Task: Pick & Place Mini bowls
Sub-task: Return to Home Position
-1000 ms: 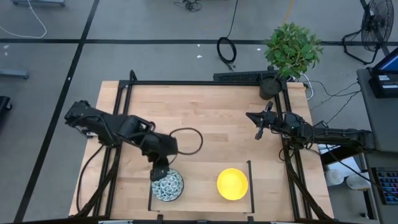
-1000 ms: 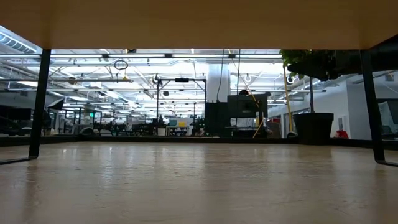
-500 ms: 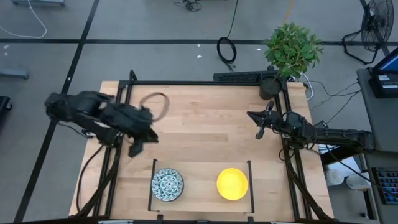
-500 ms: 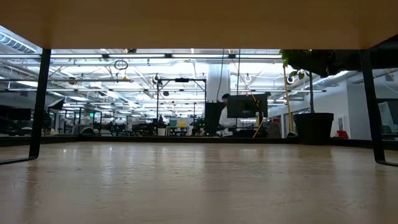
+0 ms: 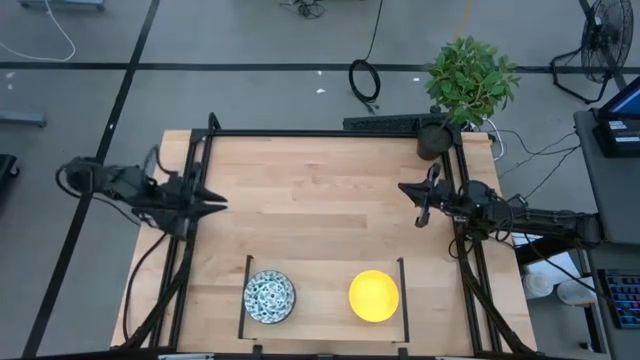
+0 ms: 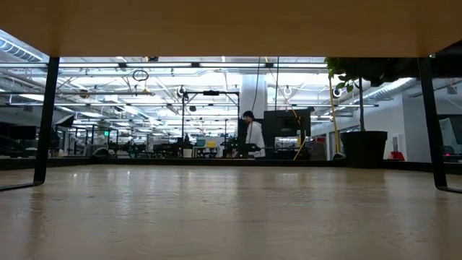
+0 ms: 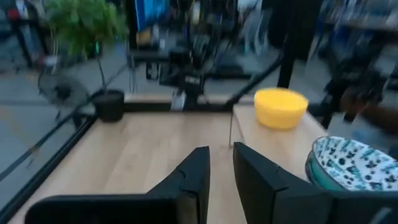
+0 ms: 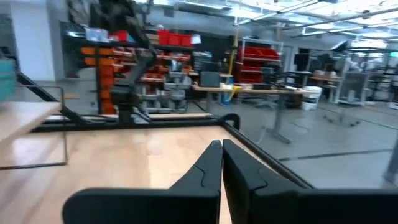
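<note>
Two mini bowls (image 5: 269,297) outside low view

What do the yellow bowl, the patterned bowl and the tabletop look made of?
Yellow bowl: probably plastic or glazed ceramic; even, plain colour. Patterned bowl: likely glazed ceramic or melamine; white with dense blue print. Tabletop: light wood, visible plank seams and grain, matte.

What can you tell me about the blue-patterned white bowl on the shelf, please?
The patterned bowl is small, round and white, densely covered in blue motifs, ceramic-looking. It sits upright on the shelf's left end, apart from the yellow bowl. A second rim seems to show beneath it; nothing grips it.
</note>
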`<action>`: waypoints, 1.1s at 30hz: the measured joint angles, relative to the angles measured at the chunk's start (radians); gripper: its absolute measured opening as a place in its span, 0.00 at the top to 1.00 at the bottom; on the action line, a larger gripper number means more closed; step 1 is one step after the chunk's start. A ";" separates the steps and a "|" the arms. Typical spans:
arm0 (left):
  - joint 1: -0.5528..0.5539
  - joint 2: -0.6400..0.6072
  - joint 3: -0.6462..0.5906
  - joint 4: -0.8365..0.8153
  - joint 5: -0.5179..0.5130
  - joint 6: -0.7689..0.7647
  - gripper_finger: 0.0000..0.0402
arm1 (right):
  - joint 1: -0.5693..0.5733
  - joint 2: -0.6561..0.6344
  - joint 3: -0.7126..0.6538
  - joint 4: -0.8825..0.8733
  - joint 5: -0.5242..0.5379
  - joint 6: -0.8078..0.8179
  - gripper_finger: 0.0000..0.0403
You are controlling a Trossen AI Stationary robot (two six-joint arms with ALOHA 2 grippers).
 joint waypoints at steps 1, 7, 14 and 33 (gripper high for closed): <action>0.002 -0.065 -0.068 0.043 0.007 0.005 0.82 | 0.001 -0.001 0.000 0.002 -0.009 0.009 1.00; 0.004 -0.346 -0.321 0.137 -0.001 -0.007 0.82 | 0.001 -0.002 -0.002 -0.008 -0.014 0.048 1.00; 0.003 -0.457 -0.457 0.178 0.042 0.062 0.82 | 0.000 -0.002 -0.007 -0.014 0.000 0.066 1.00; 0.004 -0.456 -0.691 0.486 0.033 0.137 0.82 | 0.001 0.002 -0.007 -0.088 0.002 0.060 1.00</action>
